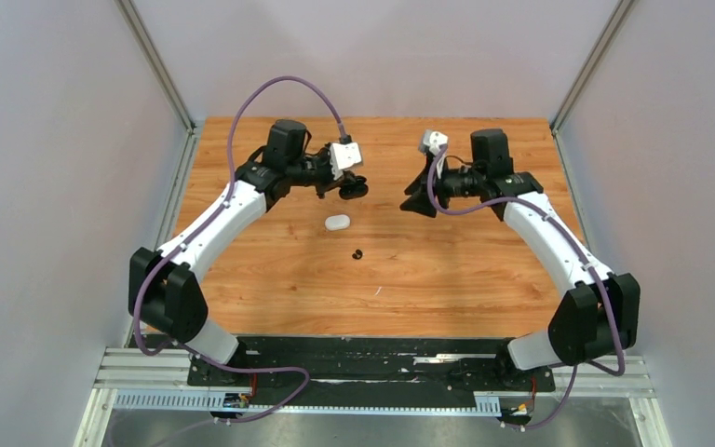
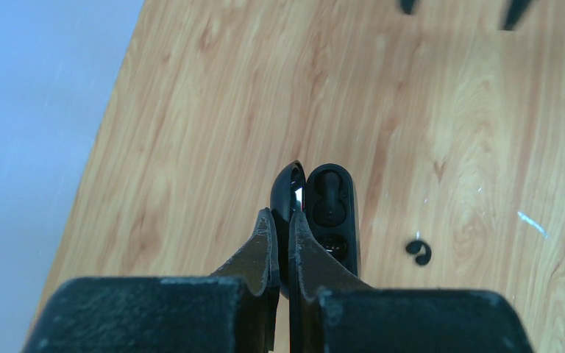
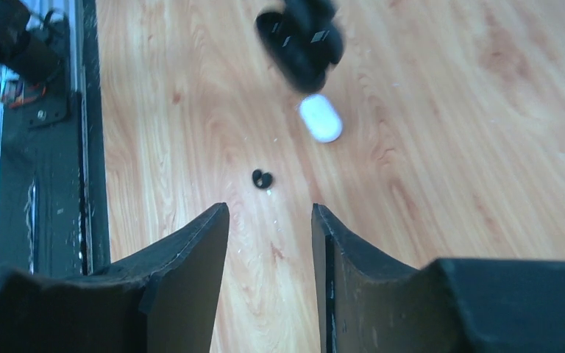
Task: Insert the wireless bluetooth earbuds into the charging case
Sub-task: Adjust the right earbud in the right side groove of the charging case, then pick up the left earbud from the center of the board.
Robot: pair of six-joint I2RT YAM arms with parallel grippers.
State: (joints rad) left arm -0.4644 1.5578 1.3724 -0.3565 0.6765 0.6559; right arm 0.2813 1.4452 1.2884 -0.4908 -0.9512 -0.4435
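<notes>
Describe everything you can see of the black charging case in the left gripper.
The black charging case is a small oval of glossy black plastic, hinged open, its domed lid standing edge-on beside the base. One black earbud sits in the base's near slot; the far slot looks empty. The left gripper pinches it at the near end, apparently by the lid, over the wooden table.

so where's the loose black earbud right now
In the top view the black earbud lies on the table near its middle, just nearer the robot than the white oval case, touching nothing.
</notes>
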